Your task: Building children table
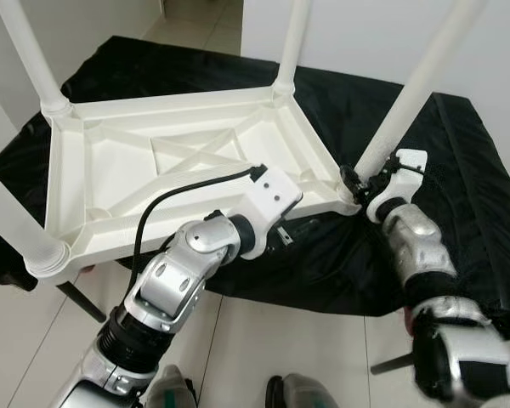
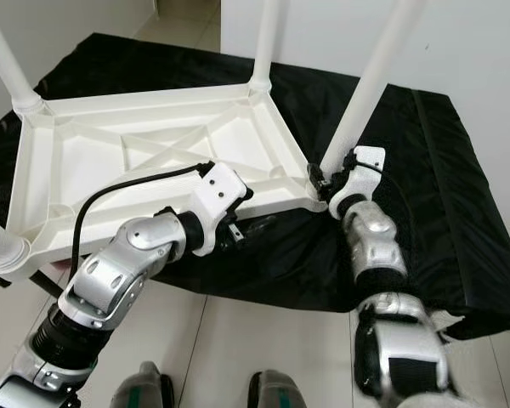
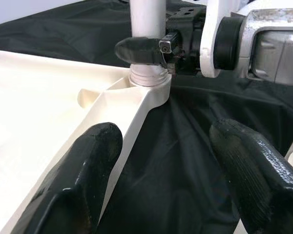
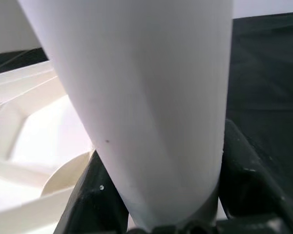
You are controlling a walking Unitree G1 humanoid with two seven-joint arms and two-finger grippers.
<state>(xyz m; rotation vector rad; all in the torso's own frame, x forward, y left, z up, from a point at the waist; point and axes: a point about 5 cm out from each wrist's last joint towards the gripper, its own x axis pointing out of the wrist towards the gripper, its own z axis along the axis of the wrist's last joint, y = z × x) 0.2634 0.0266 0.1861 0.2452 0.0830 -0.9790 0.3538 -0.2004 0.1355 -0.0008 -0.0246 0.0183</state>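
Upturned white tabletop (image 1: 187,161) on a black cloth (image 1: 459,170), 4 legs pointing up.

The right gripper (image 1: 357,181) is clamped around the base of the leg (image 1: 408,102) at the tabletop's near right corner. The left gripper (image 3: 161,161) is spread wide and holds nothing, straddling the tabletop's near rim beside that corner.

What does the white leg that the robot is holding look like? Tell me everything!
The white leg is a smooth, round tube that looks like plastic. It stands tilted, its lower end seated in the socket at the near right corner of the upside-down white table top. The right claw is shut around it just above that socket, one black finger curving across its front. The table top lies on a black cloth. The leg's upper end runs out of the picture.
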